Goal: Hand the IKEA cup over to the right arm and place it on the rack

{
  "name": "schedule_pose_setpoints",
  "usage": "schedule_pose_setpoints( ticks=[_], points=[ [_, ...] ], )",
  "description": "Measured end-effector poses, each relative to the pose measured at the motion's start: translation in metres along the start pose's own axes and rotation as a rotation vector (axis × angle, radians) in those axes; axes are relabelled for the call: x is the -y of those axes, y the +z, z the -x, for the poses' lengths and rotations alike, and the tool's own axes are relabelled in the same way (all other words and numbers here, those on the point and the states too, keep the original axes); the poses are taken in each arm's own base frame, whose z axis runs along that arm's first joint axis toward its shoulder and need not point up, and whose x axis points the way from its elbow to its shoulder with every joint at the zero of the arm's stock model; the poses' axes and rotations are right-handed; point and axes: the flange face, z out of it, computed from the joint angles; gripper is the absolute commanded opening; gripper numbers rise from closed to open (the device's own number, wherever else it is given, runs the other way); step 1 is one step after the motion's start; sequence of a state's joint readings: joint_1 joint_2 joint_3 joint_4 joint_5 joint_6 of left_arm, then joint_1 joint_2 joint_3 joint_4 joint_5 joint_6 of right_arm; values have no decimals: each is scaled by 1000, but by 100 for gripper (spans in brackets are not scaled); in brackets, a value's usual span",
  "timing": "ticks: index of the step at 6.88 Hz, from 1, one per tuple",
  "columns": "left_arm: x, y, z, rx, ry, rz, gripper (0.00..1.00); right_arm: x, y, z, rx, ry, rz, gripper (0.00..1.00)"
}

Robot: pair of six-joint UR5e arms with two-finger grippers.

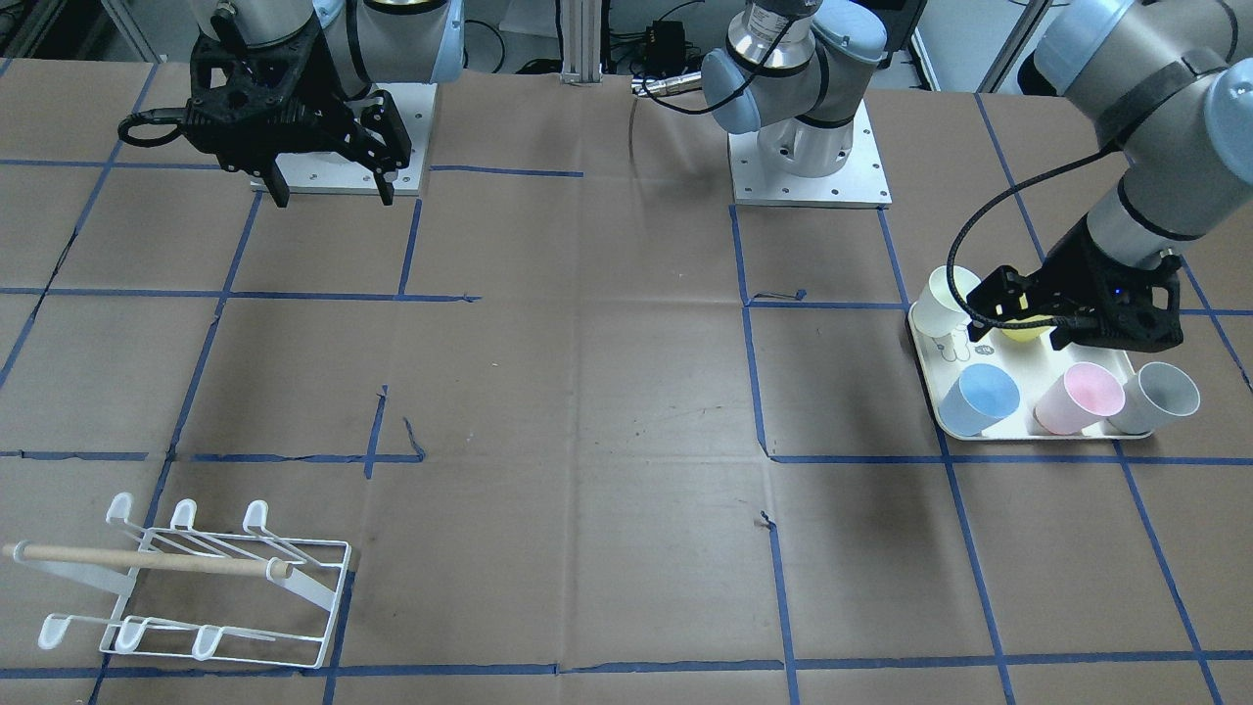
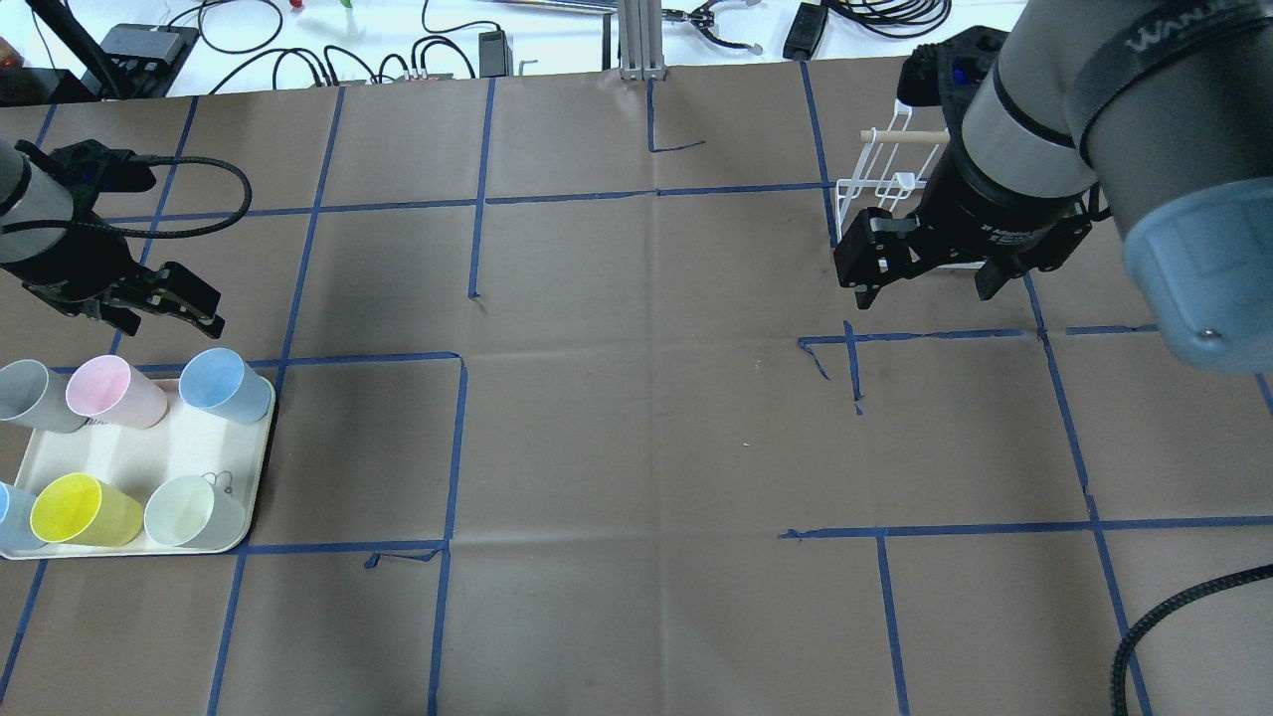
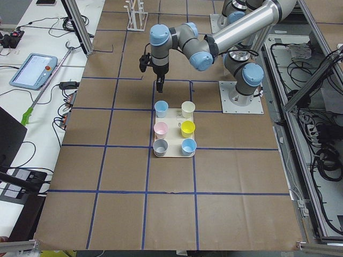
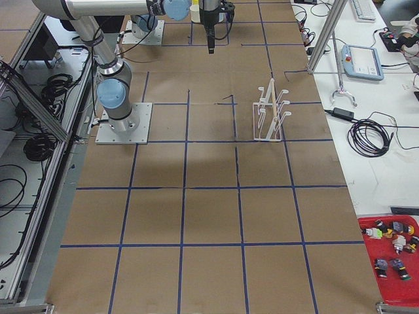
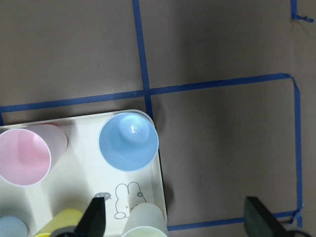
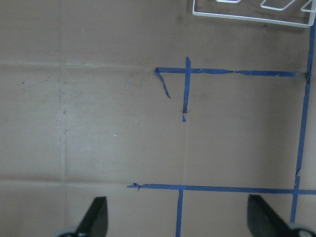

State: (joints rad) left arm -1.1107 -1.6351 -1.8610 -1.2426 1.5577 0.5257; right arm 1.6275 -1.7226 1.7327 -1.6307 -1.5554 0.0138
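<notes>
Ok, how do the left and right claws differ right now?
The left claw hangs over the tray's edge; the right claw hangs near the rack. Below the left claw stands a cream cup; below the right claw is only taped brown paper. Both are open and empty.

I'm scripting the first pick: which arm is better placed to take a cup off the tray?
Left. The left end effector hangs open by the tray, near a blue cup; the right end effector, also open, is across the table beside the rack.
</notes>
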Motion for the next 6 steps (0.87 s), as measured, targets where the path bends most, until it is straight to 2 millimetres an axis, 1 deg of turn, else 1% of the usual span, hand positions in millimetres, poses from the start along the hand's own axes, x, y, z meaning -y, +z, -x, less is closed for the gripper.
schedule_pose_setpoints(
  ticks=[1, 2, 3, 5, 6],
  points=[
    [-1, 22, 0, -4, -25, 3, 99, -1, 3, 0, 0, 0, 5, 100],
    [-6, 44, -2, -2, -37, 0, 99, -1, 5, 0, 0, 0, 10, 100],
    [-12, 60, -5, 1, -41, -3, 99, -2, 6, 0, 0, 0, 11, 100],
    [-19, 84, -6, 8, -43, -12, 99, -2, 8, 0, 0, 1, 15, 100],
    [-19, 96, -4, 14, -43, -21, 99, -2, 8, 0, 0, 1, 16, 100]
  ],
)
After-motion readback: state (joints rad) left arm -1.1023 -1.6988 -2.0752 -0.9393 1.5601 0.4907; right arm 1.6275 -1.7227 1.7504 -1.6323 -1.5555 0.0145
